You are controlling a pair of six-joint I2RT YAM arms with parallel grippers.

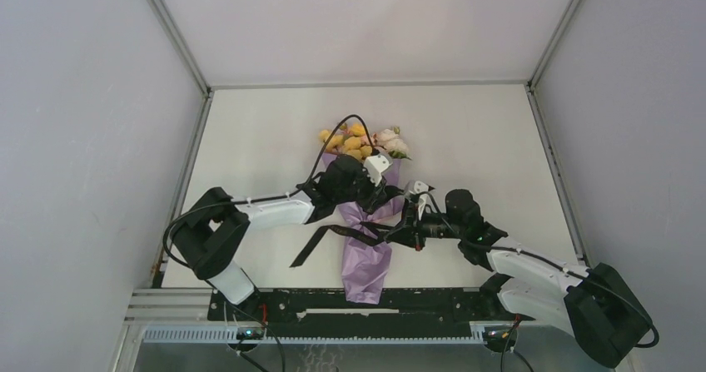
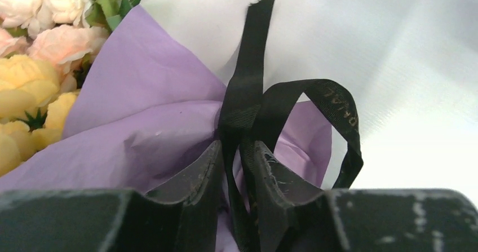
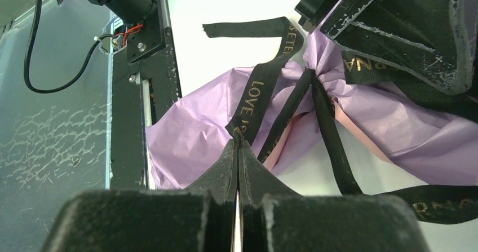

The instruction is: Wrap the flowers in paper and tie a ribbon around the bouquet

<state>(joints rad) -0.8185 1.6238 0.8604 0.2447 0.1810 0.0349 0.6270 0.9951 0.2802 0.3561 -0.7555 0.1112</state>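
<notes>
Black ribbon (image 3: 256, 97), gold "LOVE" lettering, cinched round lilac paper bouquet (image 1: 367, 260)
Bouquet lies mid worktop (image 1: 491, 139), blooms at far end; left pincer (image 2: 237, 148) is closing on ribbon and right pincer (image 3: 238, 146) clamps a ribbon strand

You're seeing gold print on the ribbon (image 3: 255, 102): "LOVE" reads clearly down one strand in the right wrist view. Elsewhere you get only broken letters, nothing readable.
</notes>
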